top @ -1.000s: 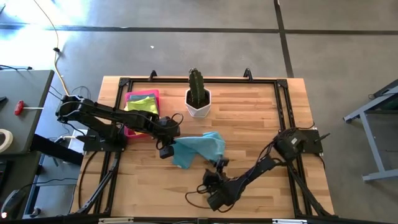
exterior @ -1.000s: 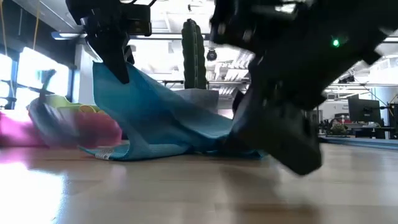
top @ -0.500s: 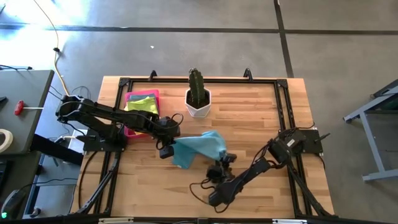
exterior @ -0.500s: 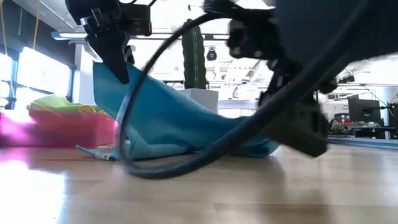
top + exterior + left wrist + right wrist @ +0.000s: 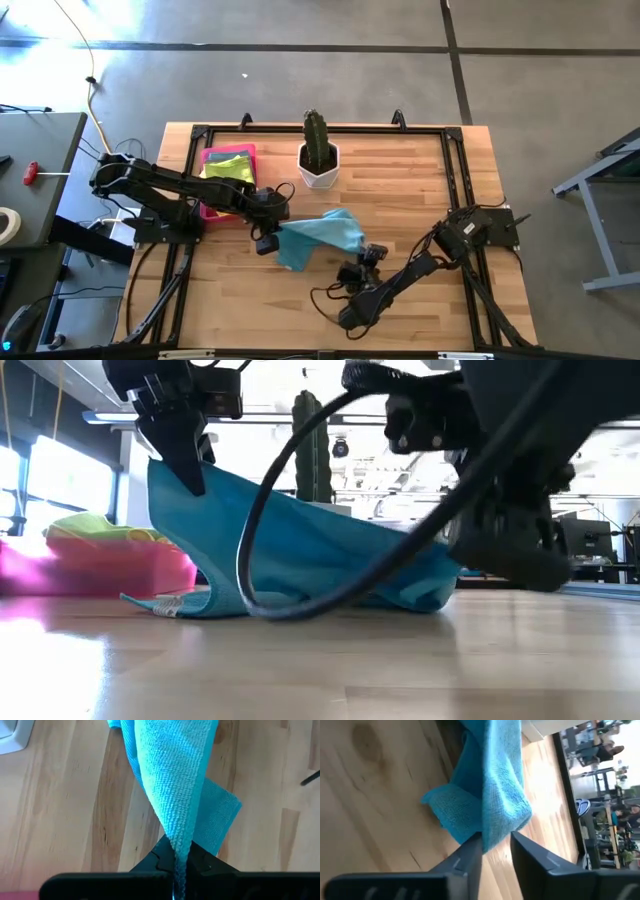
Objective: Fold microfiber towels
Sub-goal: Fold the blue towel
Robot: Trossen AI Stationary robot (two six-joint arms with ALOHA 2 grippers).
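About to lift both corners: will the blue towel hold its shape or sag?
Likely sag: the blue towel droops in folds from the left tool. Probably light, since that pinched edge holds it up. The textured weave between the right tool fingers suggests little slipping.

A light blue microfiber towel (image 5: 318, 238) hangs in a slack, rumpled drape over the middle of the wooden table, one corner lifted high and the opposite edge raised only a little, while its lower folds trail on the wood. More towels, lime green and yellow (image 5: 229, 164), lie piled together in the pink tray at the table's left rear.
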